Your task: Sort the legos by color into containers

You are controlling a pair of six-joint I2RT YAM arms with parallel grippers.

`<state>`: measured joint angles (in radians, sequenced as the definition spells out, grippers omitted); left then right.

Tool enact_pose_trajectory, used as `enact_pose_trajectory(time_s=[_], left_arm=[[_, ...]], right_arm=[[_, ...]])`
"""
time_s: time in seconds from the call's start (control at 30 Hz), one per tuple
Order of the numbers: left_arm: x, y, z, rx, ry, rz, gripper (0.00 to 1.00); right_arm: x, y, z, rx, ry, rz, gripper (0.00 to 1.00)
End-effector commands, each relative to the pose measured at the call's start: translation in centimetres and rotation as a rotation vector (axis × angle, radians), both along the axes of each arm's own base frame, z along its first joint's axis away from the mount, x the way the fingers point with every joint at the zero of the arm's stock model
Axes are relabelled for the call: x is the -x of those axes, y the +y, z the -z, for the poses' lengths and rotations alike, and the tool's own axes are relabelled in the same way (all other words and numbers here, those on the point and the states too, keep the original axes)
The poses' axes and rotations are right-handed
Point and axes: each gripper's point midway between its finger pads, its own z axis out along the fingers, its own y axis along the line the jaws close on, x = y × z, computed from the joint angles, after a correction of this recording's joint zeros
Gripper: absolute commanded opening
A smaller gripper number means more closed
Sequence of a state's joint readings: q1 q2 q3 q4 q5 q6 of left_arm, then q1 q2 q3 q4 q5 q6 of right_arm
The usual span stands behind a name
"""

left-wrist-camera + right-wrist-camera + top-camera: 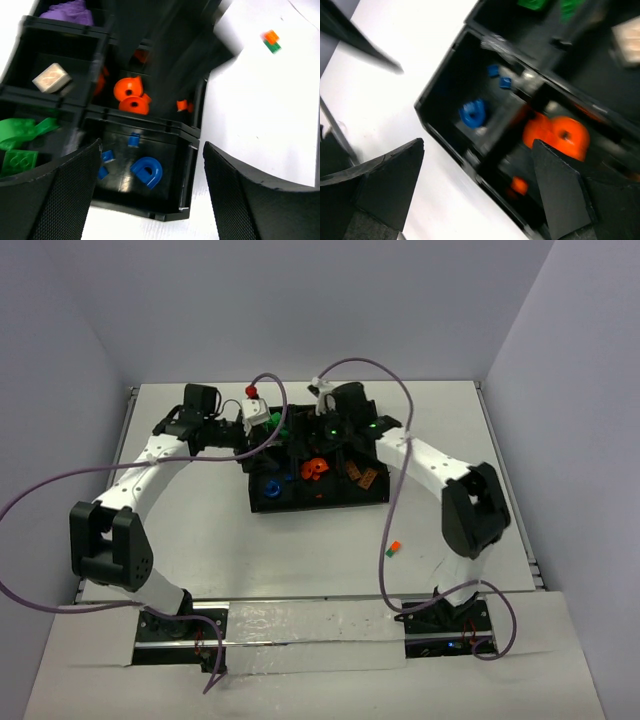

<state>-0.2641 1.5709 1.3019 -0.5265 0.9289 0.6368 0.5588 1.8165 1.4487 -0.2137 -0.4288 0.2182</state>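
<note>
Fingers (55,200) of the left gripper (150,187) spread wide, nothing between them; they hang above the blue corner of the tray (300,508). Right gripper (475,187) also gaping and empty, poised over the same end of the tray from the opposite side, view somewhat blurred. Both empty over the tray: reads as between picks, not mid-carry. Legos mostly lie by colour. A blue arch (147,172) with small blue bits sits in the near-left compartment, and orange round pieces (131,95) are next along that row. Brown pieces (362,477) fill the near-right compartment. The other row holds green plates (20,145), one tan brick (51,78) and a purple heap (70,11). Each colour keeps its own cell, and the divider walls stop them mixing. Outstanding: an orange-and-green pair (393,548) lies on the tabletop (200,540), well apart from the tray and on the right arm's side. Cannot tell whether the two are joined. Judged nearly done; the right arm looks better placed for that pair. If clipped together, they would need splitting first. Tabletop is plain white and matte, with a glossy strip along its near edge. Pale grey walls close in on three sides, and purple cables loop over both arms.
</note>
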Motion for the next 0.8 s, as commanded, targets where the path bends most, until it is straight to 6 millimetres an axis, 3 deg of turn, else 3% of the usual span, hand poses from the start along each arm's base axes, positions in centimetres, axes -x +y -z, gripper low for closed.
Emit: enact_pose_trajectory(time_s=[0.0,0.03,0.13,0.17,0.27,0.4,0.5,0.77], left_arm=[[-1.1,1.1,-4.6,0.059,-0.134,-0.105,0.86],[-1.3,1.6,-5.0,0.065,-0.152,-0.148,0.85],[-1.3,2.6,-5.1,0.054,-0.175,-0.227,0.83],[-1.2,2.8,-5.1,0.051,-0.172,-0.247,0.83],[-0.7,3.5,-5.1,0.042,-0.151,-0.297,0.80],[-0.1,4.0,-5.2,0.056,-0.136,-0.349,0.79],[0.1,4.3,-5.1,0.059,-0.131,-0.382,0.79],[0.5,5.0,-5.4,0.054,-0.146,-0.433,0.79]], right_arm=[[0.4,-8.0,-5.3,0.049,-0.164,0.066,0.94],[1.5,-10.8,-5.2,0.087,-0.172,0.066,0.92],[4.5,-15.0,-4.1,0.200,-0.190,0.012,0.83],[6.6,-16.7,-3.5,0.272,-0.198,-0.038,0.78],[13.1,-21.0,1.0,0.437,-0.103,-0.156,0.65],[17.3,-23.5,3.3,0.525,-0.015,-0.179,0.54],[17.4,-24.4,3.1,0.550,0.020,-0.142,0.53],[20.9,-26.8,6.8,0.685,0.262,-0.238,0.54]])
